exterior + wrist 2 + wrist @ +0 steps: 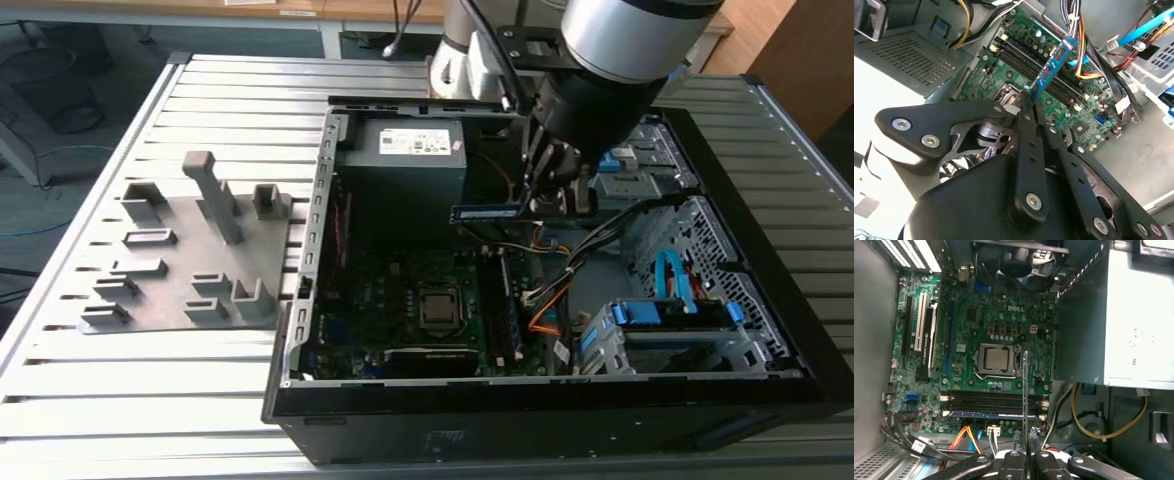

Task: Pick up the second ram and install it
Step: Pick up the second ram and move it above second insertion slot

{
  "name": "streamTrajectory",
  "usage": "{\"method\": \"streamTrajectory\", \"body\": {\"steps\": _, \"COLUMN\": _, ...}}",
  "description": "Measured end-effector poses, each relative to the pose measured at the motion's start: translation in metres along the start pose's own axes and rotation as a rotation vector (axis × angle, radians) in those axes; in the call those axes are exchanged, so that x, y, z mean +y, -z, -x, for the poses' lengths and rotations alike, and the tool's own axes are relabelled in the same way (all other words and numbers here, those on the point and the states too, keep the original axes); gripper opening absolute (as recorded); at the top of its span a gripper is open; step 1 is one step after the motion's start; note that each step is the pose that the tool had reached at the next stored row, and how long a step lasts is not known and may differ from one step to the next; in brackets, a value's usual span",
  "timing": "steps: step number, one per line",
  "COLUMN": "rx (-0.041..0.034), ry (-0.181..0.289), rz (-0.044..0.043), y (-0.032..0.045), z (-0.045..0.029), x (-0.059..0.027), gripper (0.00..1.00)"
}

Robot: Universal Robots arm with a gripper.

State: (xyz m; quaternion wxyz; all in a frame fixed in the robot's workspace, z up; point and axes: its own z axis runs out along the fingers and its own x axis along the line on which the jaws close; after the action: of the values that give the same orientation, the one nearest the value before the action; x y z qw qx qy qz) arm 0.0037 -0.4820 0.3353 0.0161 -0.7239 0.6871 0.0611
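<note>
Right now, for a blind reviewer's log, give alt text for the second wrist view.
The hand grips one end of the blue second ram, holding it above the black memory slots of a green motherboard.

slatted metal table [134, 400], open computer case [534, 425], gray holder tray [167, 255]

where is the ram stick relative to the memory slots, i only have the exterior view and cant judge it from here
Observer: In the first wrist view the second ram shows edge-on and crosses the memory slots rather than lying along them.
Operator: any slot already filled
Observer: Yes, the slot farthest from the processor carries a bluish stick.
Operator: how is it gripped
Observer: In the second wrist view the pincer is shut on one end of the second ram; the rest sticks out past it.
</note>
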Motion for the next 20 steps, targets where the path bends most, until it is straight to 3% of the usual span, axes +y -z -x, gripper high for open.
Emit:
{"method": "streamTrajectory", "body": {"steps": 4, "rx": 0.0002, "ry": 0.000, "rz": 0.0000, "y": -0.0049, "z": -0.0031, "x": 0.0016, "gripper": 0.14}}
{"method": "streamTrajectory", "body": {"steps": 10, "rx": 0.0016, "ry": 0.000, "rz": 0.0001, "y": -0.0104, "z": -0.0064, "x": 0.0167, "gripper": 0.14}}
{"method": "streamTrajectory", "body": {"steps": 14, "rx": 0.0163, "ry": -0.004, "rz": -0.0004, "y": -0.0137, "z": -0.0078, "x": 0.0203, "gripper": 0.14}}
{"method": "streamTrajectory", "body": {"steps": 15, "rx": 0.0195, "ry": -0.014, "rz": -0.0018, "y": -0.0146, "z": -0.0079, "x": 0.0203, "gripper": 0.14}}
{"method": "streamTrajectory", "body": {"steps": 20, "rx": 0.0184, "ry": -0.079, "rz": -0.0087, "y": -0.0179, "z": -0.0084, "x": 0.0201, "gripper": 0.14}}
